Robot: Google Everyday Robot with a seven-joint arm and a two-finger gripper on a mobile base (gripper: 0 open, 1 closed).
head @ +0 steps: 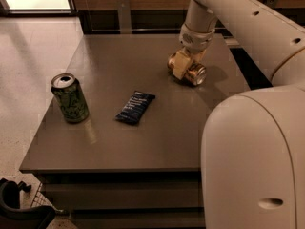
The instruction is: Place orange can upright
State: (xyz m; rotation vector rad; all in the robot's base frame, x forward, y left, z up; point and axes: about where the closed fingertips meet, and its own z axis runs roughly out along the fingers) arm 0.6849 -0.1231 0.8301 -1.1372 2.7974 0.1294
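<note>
The orange can (194, 73) lies on its side on the dark table (143, 142), toward the back right, with its silver end facing front-right. My gripper (183, 65) comes down on it from above. Its cream fingers (178, 66) are closed across the can's body, and the can rests on the tabletop. The arm's white links reach in from the upper right.
A green can (69, 98) stands upright near the table's left edge. A dark blue snack packet (135, 108) lies flat in the middle. The robot's white body (252, 161) fills the front right. A wall and rail run behind the table.
</note>
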